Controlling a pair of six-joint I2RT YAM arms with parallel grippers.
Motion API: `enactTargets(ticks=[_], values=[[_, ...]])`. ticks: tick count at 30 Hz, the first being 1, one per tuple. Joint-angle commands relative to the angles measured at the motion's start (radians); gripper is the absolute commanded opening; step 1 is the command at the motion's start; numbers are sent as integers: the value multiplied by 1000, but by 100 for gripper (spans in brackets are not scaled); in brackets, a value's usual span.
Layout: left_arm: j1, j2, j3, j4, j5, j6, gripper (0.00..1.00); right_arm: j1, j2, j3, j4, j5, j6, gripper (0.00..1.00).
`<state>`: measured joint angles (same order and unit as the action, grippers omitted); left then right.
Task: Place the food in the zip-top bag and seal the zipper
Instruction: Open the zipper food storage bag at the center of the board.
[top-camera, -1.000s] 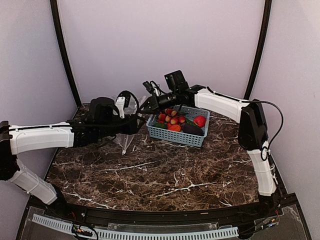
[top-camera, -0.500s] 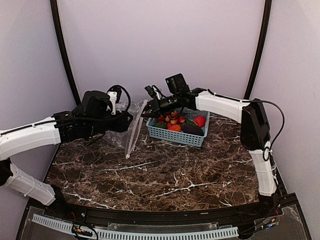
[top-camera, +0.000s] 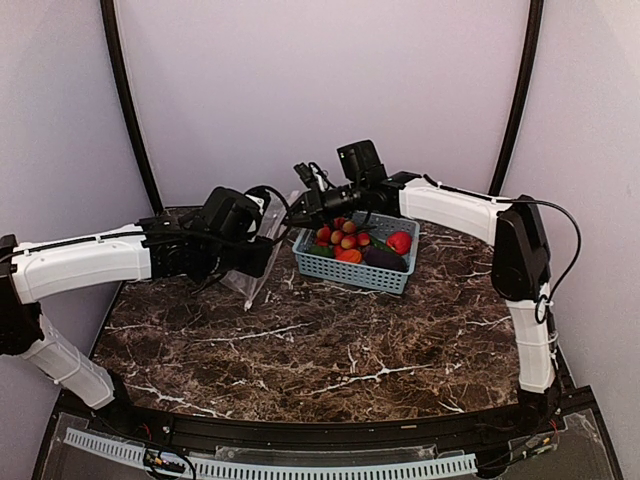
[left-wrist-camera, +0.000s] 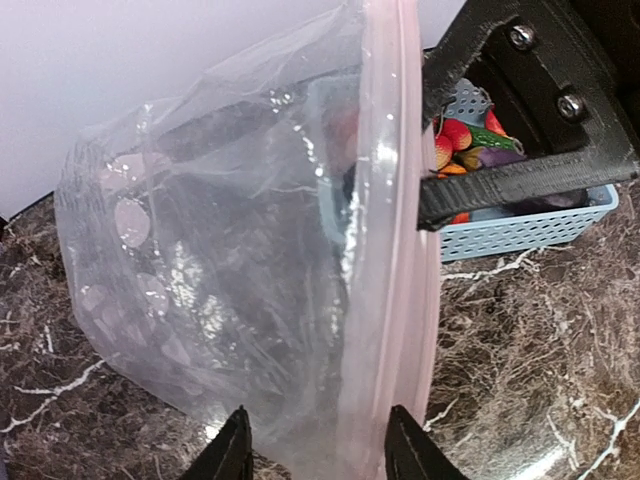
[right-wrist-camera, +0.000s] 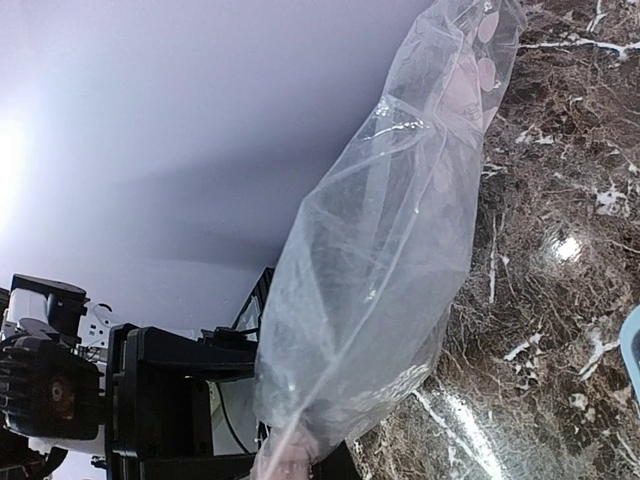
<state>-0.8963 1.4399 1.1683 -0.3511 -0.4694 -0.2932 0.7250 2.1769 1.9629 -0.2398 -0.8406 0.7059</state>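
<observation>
— Right pincer (top-camera: 298, 207) clamped on thin pale press-seal zipper strip (left-wrist-camera: 385, 250), holding clear dotted plastic zip-top bag (left-wrist-camera: 200, 250) up beside light blue lattice basket (top-camera: 352, 272). Left pincer (left-wrist-camera: 320, 455)?
— Part-open, fingers straddling that strip, not pinching. Small toy fruits and vegetables (top-camera: 345, 243) all in basket.
— Advice?
— Catch one lip only, then draw apart gently; seizing both layers would leave the mouth shut.

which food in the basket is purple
The eggplant, lying at the near right of the basket; the rest are red, orange or green.
</observation>
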Motion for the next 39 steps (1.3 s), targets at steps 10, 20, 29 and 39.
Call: enactTargets(ticks=[10,20,29,39], values=[[-6,79,61,-42,-112,59,43,2,-52,-47,58,-34,49,0],[-10,36,68,-19,-154,111,15,-3,-43,-56,48,-15,30,0],[-8,-26,86,-93,-287,141,5,-7,-41,-30,-177,288,-184,1],[-1,-19,52,-42,-292,101,1,-6,-88,-37,-227,285,-372,12]])
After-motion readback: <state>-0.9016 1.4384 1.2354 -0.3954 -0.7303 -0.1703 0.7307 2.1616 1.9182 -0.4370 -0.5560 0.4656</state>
